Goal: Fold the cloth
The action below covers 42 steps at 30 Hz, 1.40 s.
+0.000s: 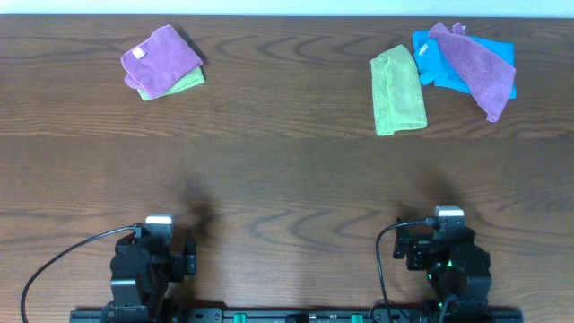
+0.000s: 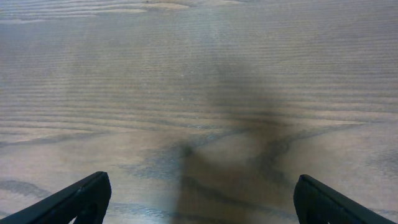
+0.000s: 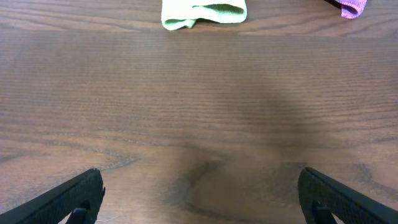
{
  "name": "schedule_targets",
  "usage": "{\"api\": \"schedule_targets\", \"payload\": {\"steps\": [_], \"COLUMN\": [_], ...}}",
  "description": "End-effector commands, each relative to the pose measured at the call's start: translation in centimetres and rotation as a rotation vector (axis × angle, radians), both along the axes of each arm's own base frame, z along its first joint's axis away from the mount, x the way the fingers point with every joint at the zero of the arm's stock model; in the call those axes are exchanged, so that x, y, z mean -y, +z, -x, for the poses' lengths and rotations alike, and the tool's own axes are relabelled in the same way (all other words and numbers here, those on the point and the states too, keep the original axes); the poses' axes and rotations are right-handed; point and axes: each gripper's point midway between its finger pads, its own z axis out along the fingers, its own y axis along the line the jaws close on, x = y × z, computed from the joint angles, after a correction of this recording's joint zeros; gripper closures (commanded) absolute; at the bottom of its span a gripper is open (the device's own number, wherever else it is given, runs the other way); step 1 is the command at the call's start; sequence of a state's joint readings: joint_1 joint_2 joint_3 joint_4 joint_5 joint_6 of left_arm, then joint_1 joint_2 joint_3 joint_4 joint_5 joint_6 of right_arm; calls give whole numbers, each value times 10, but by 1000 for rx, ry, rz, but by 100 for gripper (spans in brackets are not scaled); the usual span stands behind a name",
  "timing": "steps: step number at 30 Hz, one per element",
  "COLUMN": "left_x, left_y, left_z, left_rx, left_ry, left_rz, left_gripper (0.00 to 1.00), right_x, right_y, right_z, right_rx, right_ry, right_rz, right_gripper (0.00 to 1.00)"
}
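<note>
spanning every view, the dark wood-grain table [image 1: 287, 170] is seen. the cloth [image 1: 398, 91] is laid at upper right, beside a blue cloth [image 1: 446, 72] half hidden under a purple cloth [image 1: 480, 65]. left gripper [image 2: 202, 193] and right gripper [image 3: 200, 190] are held spread over bare wood, fingers cropped by the frame.

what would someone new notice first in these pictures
Bright cloths lie at the far edge of the dark wooden table: on the right, a lime-green cloth beside a blue cloth with a purple cloth draped over it; on the left, a second purple cloth on a green cloth. At the near edge, the left end effector and right end effector are open and empty.
</note>
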<state>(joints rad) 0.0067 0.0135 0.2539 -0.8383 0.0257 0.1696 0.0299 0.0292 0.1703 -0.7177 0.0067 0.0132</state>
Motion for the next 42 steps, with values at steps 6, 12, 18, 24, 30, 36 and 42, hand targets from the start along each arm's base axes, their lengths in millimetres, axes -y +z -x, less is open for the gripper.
{"api": "schedule_targets", "payload": {"steps": [6, 12, 18, 24, 30, 36, 42], "left_x": [-2, -2, -2, -2, -2, -2, -2], "left_y": [-12, -12, -12, -12, -12, -12, -12], "left_z": [9, 9, 9, 9, 9, 9, 9], "left_rx": [-57, -56, -56, -56, -56, -56, -56], "left_ry": [-1, -1, -1, -1, -1, -1, -1], "left_rz": [-17, -17, -17, -17, -17, -17, -17], "left_gripper": [5, 5, 5, 5, 5, 5, 5], "right_x": [0, 0, 1, 7, 11, 12, 14], "right_y": [-4, -4, 5, 55, 124, 178, 205], "right_z": [1, 1, -1, -10, -43, -87, -142], "right_rx": [-4, -4, 8, 0, -40, -128, -203], "right_ry": [8, 8, -31, -107, -132, -132, -121], "right_rz": [6, 6, -49, -114, -143, -144, -134], "right_gripper": [1, 1, 1, 1, 1, 1, 1]}}
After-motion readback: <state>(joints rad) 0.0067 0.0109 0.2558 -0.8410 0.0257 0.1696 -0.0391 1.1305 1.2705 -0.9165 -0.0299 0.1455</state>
